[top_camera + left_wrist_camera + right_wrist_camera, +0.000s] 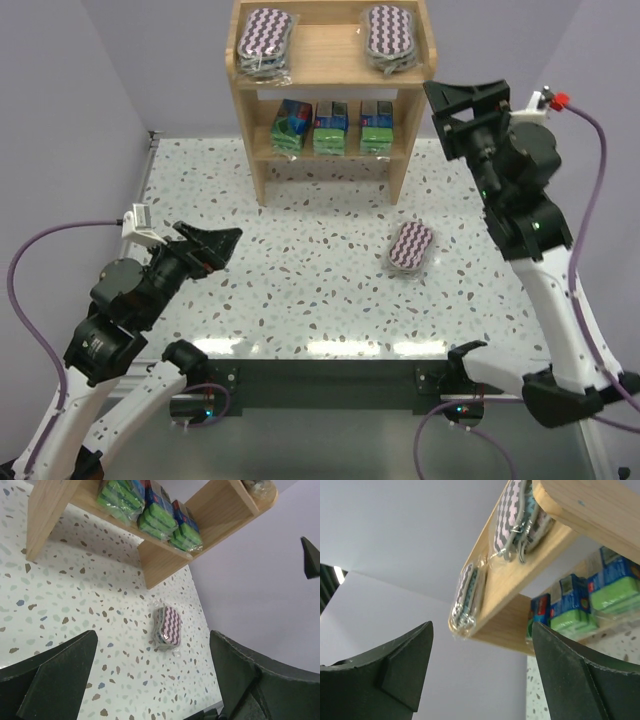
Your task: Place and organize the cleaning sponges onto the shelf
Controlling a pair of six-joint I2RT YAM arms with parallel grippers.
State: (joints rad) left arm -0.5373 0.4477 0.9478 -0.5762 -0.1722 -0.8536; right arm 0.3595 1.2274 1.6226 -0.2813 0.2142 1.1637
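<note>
Pale wood fills the middle of the desk's far edge: the shelf (325, 48) stands there upright, its open front facing me. On its top board lie two oval pads in clear wrap with purple-and-white zigzags. The left pad (265, 40) is at one end of the board and the right pad (390, 38) at the other, well apart with bare wood between them. On the lower board three green-and-blue packs (331, 127) stand in a row, side by side; whether they touch I cannot tell. The third pad (410, 246) is not on the shelf. It lies flat on the speckled desk (300, 290), nearer the right edge than the left, in front of the shelf's right side panel and apart from it.

My left gripper (222, 248) hovers over the desk toward the near-left corner, its two fingers spread wide with nothing between them. Its wrist camera shows the third pad lying far off on the speckled top, framed by my two dark fingers, and the packs on the lower board beyond it.

My right gripper (467, 92) is raised just beside the shelf's right side panel, toward the far-right corner of the desk, close to the wood but not touching it. Its fingers are spread too, and empty. Its wrist camera looks up along the top board from the side, where both wrapped pads show edge-on, with the packs on the board beneath them.
</note>
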